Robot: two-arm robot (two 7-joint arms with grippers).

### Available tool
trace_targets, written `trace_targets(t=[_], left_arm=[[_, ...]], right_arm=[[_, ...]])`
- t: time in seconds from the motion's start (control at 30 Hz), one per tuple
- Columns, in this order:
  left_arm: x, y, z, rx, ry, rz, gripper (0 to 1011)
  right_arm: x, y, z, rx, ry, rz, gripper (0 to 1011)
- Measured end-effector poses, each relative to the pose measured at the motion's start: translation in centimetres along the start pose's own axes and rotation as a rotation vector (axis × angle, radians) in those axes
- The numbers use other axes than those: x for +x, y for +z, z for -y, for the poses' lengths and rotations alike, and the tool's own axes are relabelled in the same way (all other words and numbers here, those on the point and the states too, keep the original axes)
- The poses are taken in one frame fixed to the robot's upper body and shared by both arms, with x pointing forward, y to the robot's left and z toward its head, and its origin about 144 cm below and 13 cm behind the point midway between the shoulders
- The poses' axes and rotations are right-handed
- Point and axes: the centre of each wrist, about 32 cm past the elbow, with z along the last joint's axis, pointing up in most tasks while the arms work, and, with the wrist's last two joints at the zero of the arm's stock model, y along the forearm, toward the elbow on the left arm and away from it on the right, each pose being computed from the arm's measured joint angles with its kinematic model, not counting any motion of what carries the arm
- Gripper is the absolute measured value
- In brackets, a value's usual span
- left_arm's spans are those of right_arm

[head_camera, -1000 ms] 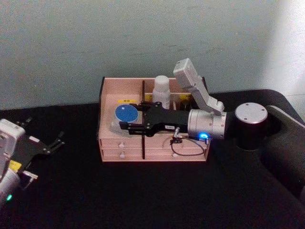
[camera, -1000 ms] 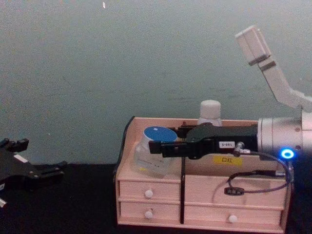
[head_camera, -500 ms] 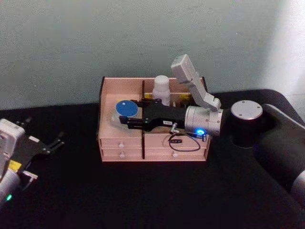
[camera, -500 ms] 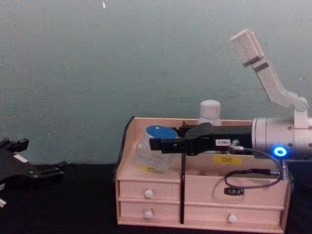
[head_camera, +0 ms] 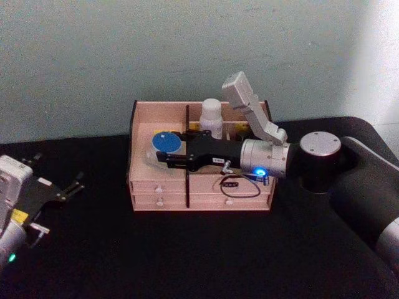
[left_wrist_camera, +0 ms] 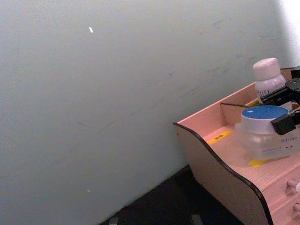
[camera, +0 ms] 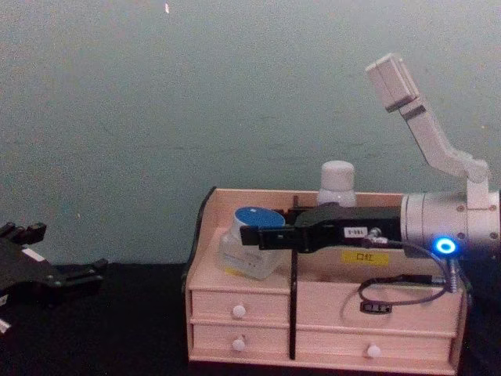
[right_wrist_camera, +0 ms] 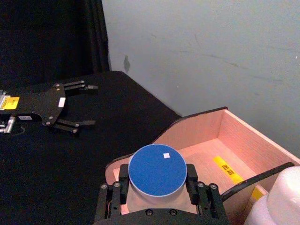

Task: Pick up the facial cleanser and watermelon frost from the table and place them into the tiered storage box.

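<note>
Chest view, and we see the right gripper [camera: 262,238] has carried the jar [camera: 249,252] lower and deeper into the box [camera: 321,309], left compartment, fingers clamped on the blue lid. The cleanser [camera: 337,185] already stands at the back; release comes next, we reckon. Left gripper [head_camera: 65,189] sits spread wide on the table [head_camera: 199,255].

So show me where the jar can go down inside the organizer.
Free: the bare left compartment floor of the tiered storage box, between the curved side wall and the yellow label, below the watermelon frost in the right gripper. Crowded: across the divider, near the facial cleanser.
</note>
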Motion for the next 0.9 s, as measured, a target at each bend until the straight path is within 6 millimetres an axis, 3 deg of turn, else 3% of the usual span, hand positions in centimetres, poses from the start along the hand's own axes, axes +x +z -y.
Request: trace_targets(t=[0.9], left_arm=[[0.00, 0.00, 0.00, 0.000, 0.000, 0.000, 1001]], right_arm=[[0.17, -0.05, -0.18, -0.013, -0.007, -0.012, 726]])
